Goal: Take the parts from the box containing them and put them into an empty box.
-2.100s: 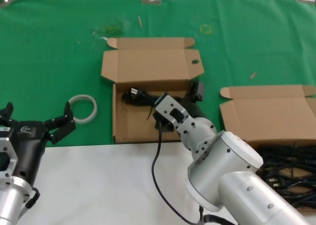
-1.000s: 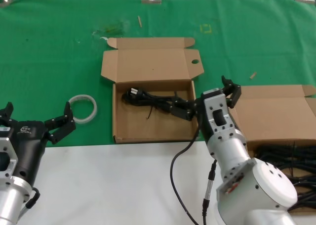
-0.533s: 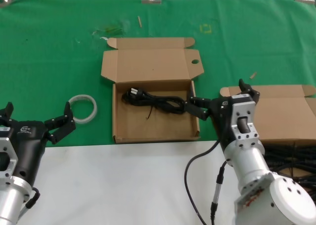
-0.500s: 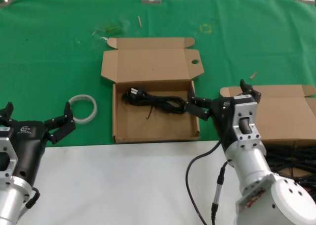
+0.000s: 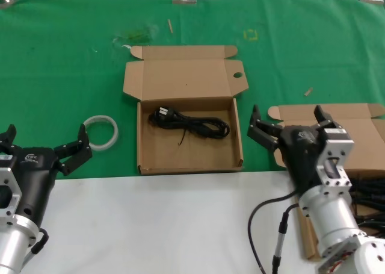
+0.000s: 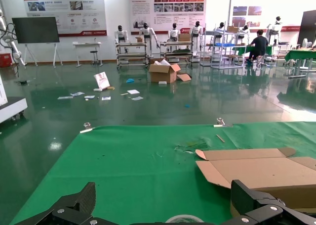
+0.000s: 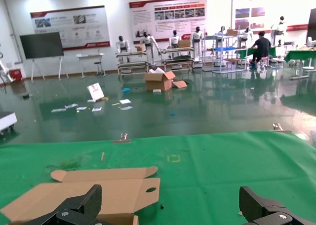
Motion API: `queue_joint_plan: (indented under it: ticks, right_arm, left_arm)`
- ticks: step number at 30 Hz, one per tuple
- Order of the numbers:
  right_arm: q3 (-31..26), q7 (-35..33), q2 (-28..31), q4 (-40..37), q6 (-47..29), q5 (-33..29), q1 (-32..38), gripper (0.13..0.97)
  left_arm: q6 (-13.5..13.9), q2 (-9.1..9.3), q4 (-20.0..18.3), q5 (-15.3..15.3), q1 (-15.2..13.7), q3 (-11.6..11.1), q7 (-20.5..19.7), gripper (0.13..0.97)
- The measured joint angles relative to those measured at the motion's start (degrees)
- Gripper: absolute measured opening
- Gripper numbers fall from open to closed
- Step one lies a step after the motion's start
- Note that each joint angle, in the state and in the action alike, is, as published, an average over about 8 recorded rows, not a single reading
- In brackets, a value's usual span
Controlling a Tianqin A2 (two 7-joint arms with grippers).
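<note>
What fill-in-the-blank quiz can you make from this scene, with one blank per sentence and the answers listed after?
1. The black cable lies coiled inside the box with the round hole in its ____.
2. The right gripper is open and holds ____.
3. The white ring rests on the ____ cloth.
4. The left gripper hovers near the white ring, its fingers ____.

Missing words: lid; nothing; green; open

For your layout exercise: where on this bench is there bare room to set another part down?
Bare green cloth lies left of the holed brown cardboard box, behind the white ring. The white strip in front is bare too. Crowded: between that box and the right claw, by the cable-filled brown box.
</note>
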Motion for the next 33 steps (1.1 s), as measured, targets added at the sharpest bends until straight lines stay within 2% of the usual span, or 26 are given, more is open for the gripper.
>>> queue_joint_plan:
  ticks: [10,33]
  right_arm:
    - [3.88,9.56,-0.01,3.05,-3.49,-5.95,-3.67,0.966]
    - [4.31,10.61,-0.04,3.38,-3.88,-6.61,-4.08,0.966]
  left_arm:
    - [0.00,0.00,0.00,0.00,0.00,0.00,0.00,0.965]
    - [0.00,0.00,0.00,0.00,0.00,0.00,0.00,0.965]
